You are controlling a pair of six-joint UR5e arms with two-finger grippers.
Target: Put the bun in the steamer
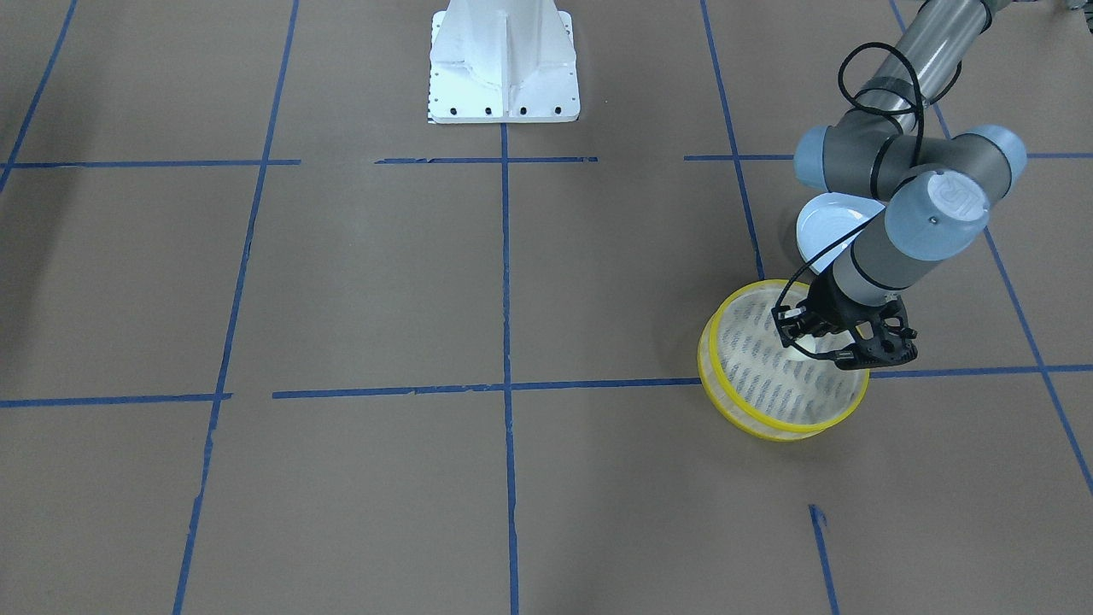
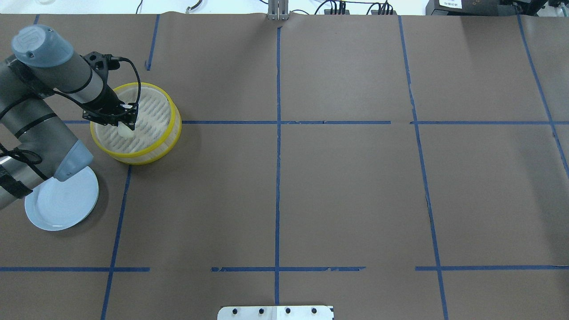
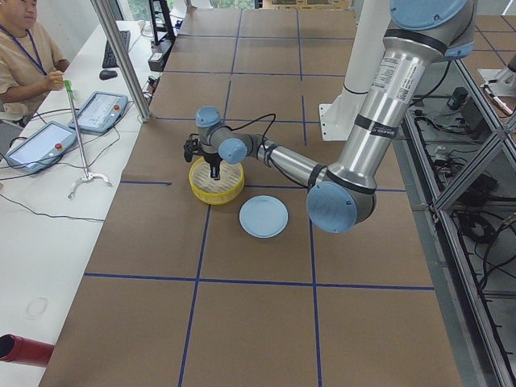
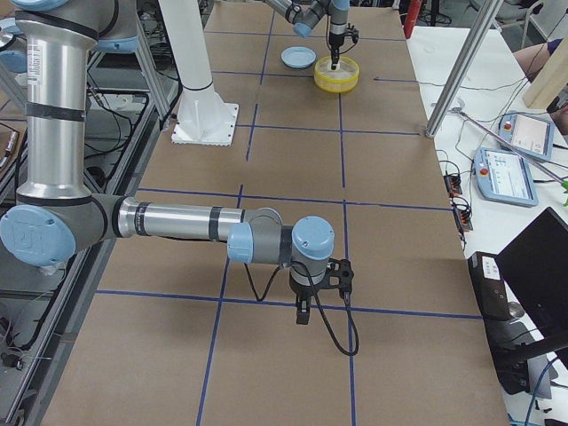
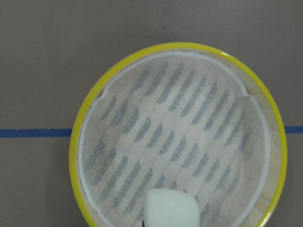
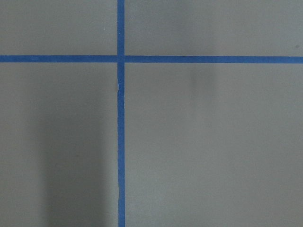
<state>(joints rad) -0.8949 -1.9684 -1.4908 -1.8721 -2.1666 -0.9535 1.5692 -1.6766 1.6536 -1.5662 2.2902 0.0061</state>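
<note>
Left gripper (image 2: 129,118) hangs inside the steamer (image 2: 155,149), the bun (image 2: 126,131) at its 7 o'clock; grasping or released, I cannot tell. Placing seems nearly done: next, open and lift straight.

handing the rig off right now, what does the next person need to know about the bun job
Left gripper: appears shut on the bun, holding it inside the rim of the steamer, off-centre. Cannot tell whether the bun touches the slats.
Right gripper: high over the table, far from the job. Open or shut cannot be told.
Blue plate: beside the steamer, no bun on it.
Done: bun is in hand over the steamer.
Left: lower if needed, release, withdraw the left arm.
</note>
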